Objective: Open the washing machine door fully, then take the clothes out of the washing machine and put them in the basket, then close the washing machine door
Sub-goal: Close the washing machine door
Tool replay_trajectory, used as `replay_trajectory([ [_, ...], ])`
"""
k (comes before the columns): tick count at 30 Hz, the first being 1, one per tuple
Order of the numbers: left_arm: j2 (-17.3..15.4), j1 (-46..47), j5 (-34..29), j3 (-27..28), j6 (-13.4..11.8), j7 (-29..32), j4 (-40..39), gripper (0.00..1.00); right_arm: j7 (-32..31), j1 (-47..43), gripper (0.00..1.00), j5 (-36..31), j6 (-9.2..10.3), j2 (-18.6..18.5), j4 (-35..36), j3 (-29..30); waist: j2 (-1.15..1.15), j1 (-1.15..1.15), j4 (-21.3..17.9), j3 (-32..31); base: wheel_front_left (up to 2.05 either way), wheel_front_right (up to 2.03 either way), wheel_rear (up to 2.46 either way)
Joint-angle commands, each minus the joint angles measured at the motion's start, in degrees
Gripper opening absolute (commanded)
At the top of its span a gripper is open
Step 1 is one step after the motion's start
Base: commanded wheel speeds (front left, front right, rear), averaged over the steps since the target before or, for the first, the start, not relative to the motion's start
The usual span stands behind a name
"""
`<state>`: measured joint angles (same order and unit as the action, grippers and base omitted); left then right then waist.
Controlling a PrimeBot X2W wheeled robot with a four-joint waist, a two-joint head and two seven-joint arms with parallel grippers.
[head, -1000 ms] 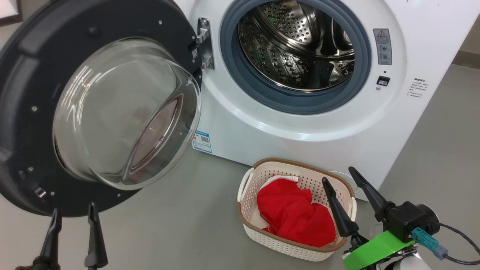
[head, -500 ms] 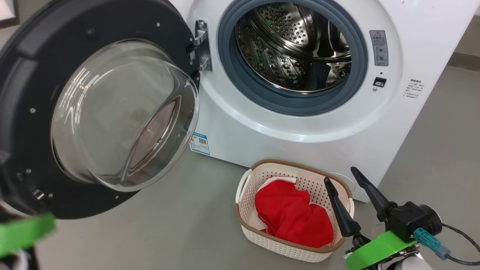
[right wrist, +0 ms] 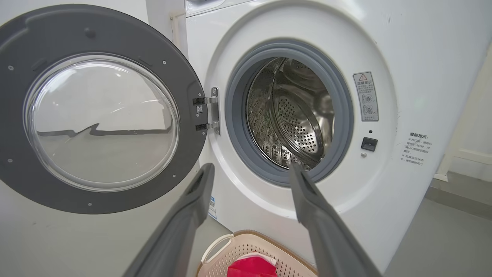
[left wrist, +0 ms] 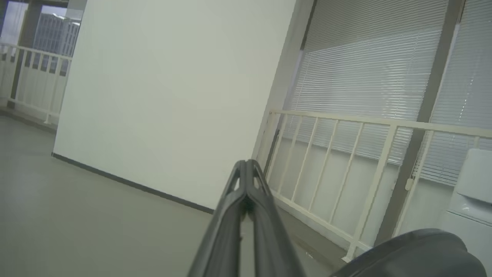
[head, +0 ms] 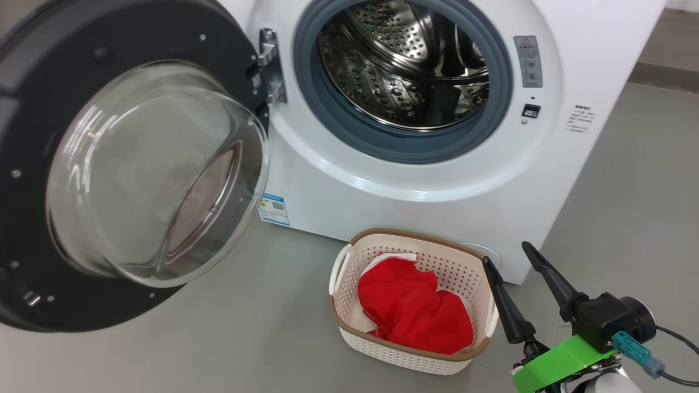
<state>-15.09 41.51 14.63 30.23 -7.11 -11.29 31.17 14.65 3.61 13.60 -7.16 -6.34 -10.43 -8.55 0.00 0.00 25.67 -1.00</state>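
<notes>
The right gripper (head: 505,253) has its 2 dark fingers spread wide apart with nothing between them. In the head view it sits at the lower right, its fingertips (head: 486,263) just beside the right end of the basket (head: 407,233) and above its rim. A green bracket (head: 562,363) and a teal plug (head: 628,345) sit on the wrist behind it. The right wrist view looks along the fingers at the drum opening.

The left gripper (left wrist: 246,163) is pressed together – its 2 fingers meet along their length and clamp nothing. It points away over the grey floor (left wrist: 77,215) toward a pale wall (left wrist: 173,96) and a cream railing (left wrist: 346,173).

The clothes (head: 415,311) lie inside the basket – a red heap with a strip of white cloth at its far edge. The basket stands on the floor just in front of the washing machine (head: 382,207), below the right part of the opening.

The washing machine door (head: 54,54) stands swung wide to the left on its hinge (head: 270,65), glass bowl facing the camera. The grey rubber ring (head: 382,144) frames the perforated steel drum (head: 404,71). A small blue label (head: 274,209) is on the machine's front near its base.
</notes>
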Motion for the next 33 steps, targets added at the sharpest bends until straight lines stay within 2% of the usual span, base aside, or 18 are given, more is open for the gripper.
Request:
replay_trajectory([
  [1,-3.34,2.76,1.17,1.60,-0.33,1.28,0.67,0.00,0.35,0.69,1.00,-0.21,-0.33,-0.67,1.34,-1.63,0.00,0.00,-0.81,0.03,0.00,0.00,0.00],
  [3,-3.76,5.67,5.00,4.01,0.09,4.31,6.21,0.00,0.35,0.64,1.00,-0.06,-0.33,-0.83,1.19,-1.98,0.00,0.00,-1.53,-0.18,0.00,0.00,0.00],
  [7,-6.12,8.59,7.84,5.77,-0.21,10.24,14.03,0.00,0.35,0.53,1.00,0.27,-0.33,-1.18,1.04,-2.53,0.00,0.00,-2.96,-0.61,0.00,0.00,0.00],
  [13,-6.33,10.49,13.58,7.94,1.51,22.77,17.87,0.00,0.35,-0.49,1.00,0.51,-0.33,-1.46,1.17,-2.16,0.00,0.00,-3.65,-1.20,0.00,0.00,0.00],
  [18,-6.07,8.98,15.87,8.34,2.26,30.50,16.40,0.00,0.35,-1.14,1.00,0.77,-0.33,-1.13,1.25,-2.43,0.00,0.00,-3.70,-1.56,0.00,0.00,0.00],
  [21,-4.84,7.56,17.59,8.77,2.93,34.30,14.40,0.00,0.35,-1.17,1.00,0.93,-0.33,-0.92,1.37,-2.46,0.00,0.00,-3.43,-1.53,0.00,0.00,0.00],
  [26,-3.05,4.94,19.66,9.21,2.79,40.14,10.23,0.00,0.35,-1.05,1.00,1.31,-0.33,-0.87,1.45,-2.97,0.00,0.00,-3.17,-1.37,0.00,0.00,0.00],
  [33,-2.41,2.20,21.58,9.05,3.24,47.22,6.18,0.00,0.35,-0.99,1.00,2.01,-0.33,-0.98,1.56,-3.50,0.00,0.00,-3.26,-0.93,0.00,0.00,0.00],
])
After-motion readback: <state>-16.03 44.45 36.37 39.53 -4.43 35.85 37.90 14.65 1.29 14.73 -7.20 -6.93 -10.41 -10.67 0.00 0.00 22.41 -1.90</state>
